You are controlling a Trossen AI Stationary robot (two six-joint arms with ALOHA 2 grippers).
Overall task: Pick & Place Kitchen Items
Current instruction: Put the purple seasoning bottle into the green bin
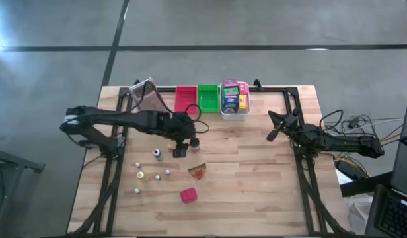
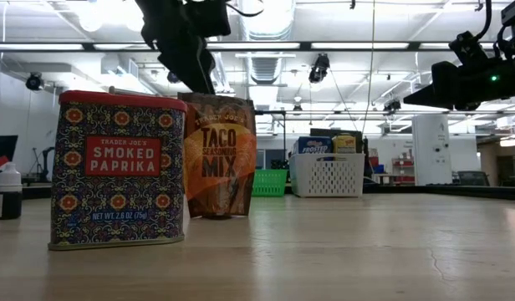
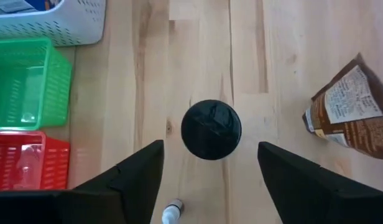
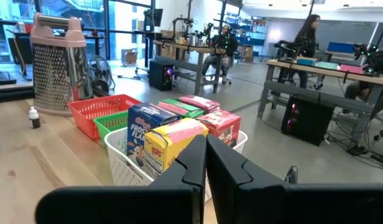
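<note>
A: What surface does the high view show?

B: A pale plank table (image 1: 256, 185) on a grey concrete floor (image 1: 256, 26). Along its far edge stand a metal grater (image 1: 145, 92), a red tray (image 1: 185, 99), a green tray (image 1: 207, 98) and a white basket (image 1: 234, 114) packed with boxes (image 1: 234, 96).

A: Where are the loose items?

B: Near the table's middle and left: a jar (image 3: 211, 129) with a black lid, a brown taco mix pouch (image 3: 350, 115), a red paprika tin (image 1: 188, 195) and several small bottles (image 1: 155, 173).

A: And the left gripper (image 3: 210, 163)?

B: It hangs over the jar, jaws apart, both fingers well above the lid and neither touching it. The jar stands upright on the planks, beside the pouch.

A: The right gripper (image 4: 206, 155)?

B: It waits above the table's right side, jaws pressed together, pointing toward the basket.

A: What lies beyond the table?

B: In the low view, a ceiling with strip lights (image 2: 341, 46) and ducts. In the right wrist view, desks (image 4: 316, 68), large windows (image 4: 67, 12) and 2 people (image 4: 306, 37) at workstations.
</note>
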